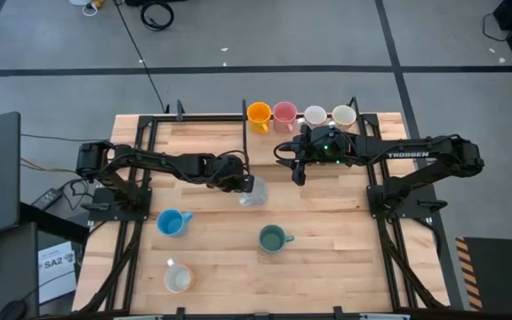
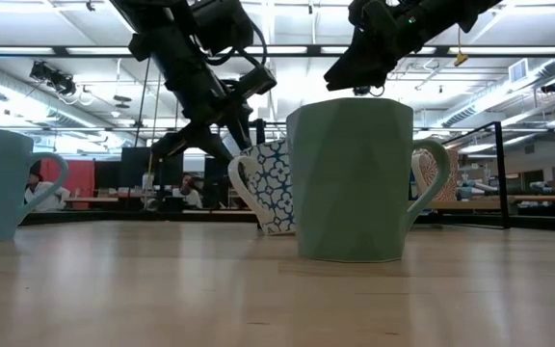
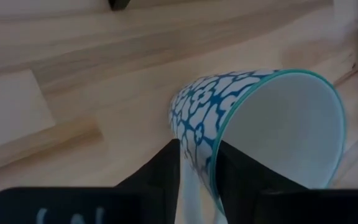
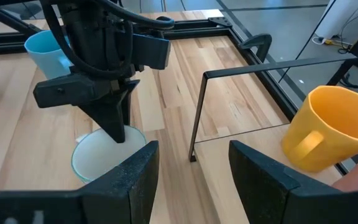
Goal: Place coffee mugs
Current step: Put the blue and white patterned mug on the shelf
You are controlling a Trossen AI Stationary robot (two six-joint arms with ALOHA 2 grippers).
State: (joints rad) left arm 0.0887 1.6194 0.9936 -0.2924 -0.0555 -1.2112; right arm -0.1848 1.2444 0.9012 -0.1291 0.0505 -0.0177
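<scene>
While the left gripper (image 1: 241, 185) stands over the middle of the counter (image 1: 327, 222), we see its fingers (image 3: 160, 171) straddling the rim of a white mug with a blue pattern (image 1: 253, 192), one finger inside and one outside. Whether they pinch the rim or stand just free of it we cannot tell. In the low view this mug (image 2: 270, 188) rests on the counter, tilted.

The right gripper (image 1: 297, 171) hangs above the counter near the far edge with its fingers spread and nothing between them.

Along the far edge we find a row of four mugs: the orange mug (image 1: 259, 114), the pink mug (image 1: 284, 113) and two cream mugs (image 1: 316, 116), close together.

The nearer half of the counter holds the light blue mug (image 1: 172, 222), the teal-green mug (image 1: 272, 238) and a white mug (image 1: 178, 279), well apart, with bare wood between them and toward the right edge.
</scene>
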